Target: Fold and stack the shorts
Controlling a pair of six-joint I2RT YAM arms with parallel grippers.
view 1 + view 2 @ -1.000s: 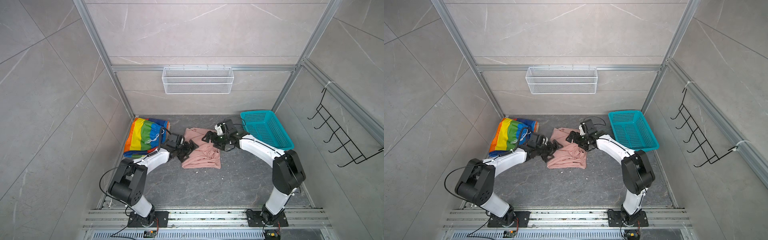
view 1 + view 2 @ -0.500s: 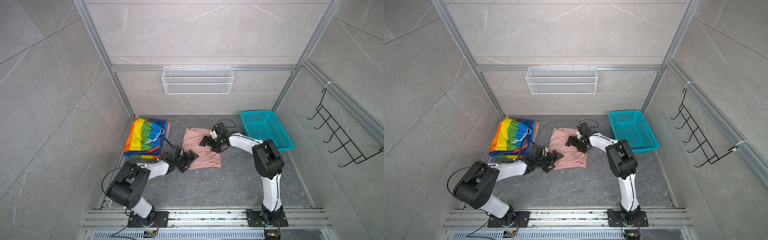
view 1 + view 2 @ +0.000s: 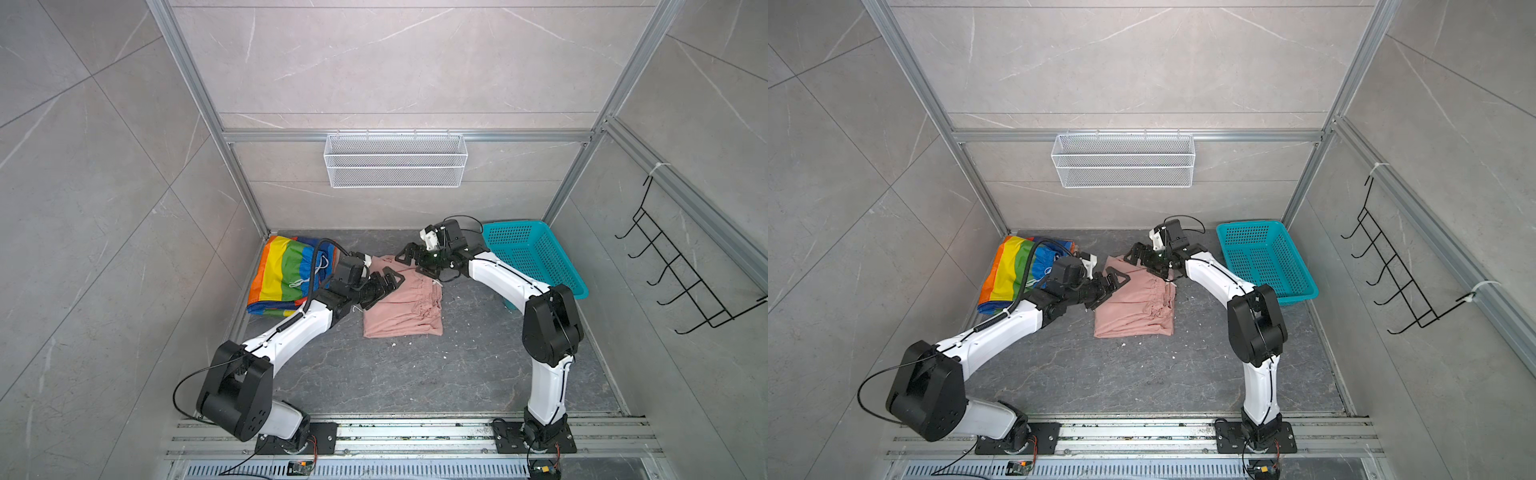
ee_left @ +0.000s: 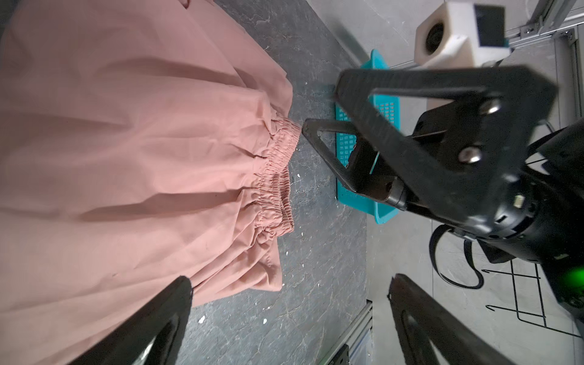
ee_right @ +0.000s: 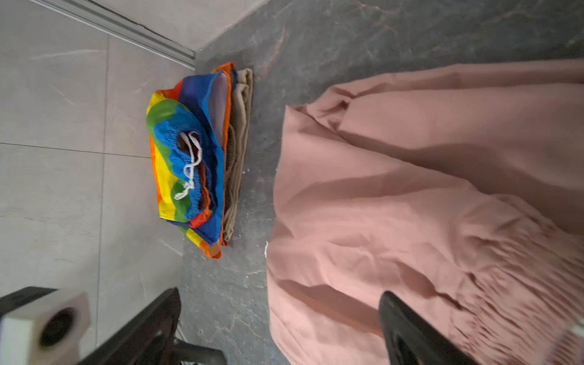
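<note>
Right wrist alone shows beige shorts (image 5: 241, 126) under rainbow shorts (image 5: 172, 177).

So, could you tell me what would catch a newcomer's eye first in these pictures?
The rainbow-striped shorts stand out most, folded in the far left corner on top of the beige shorts. The dusty pink shorts lie mid-floor, with the open left gripper and open right gripper poised over their far end. A teal basket sits at the far right.
</note>
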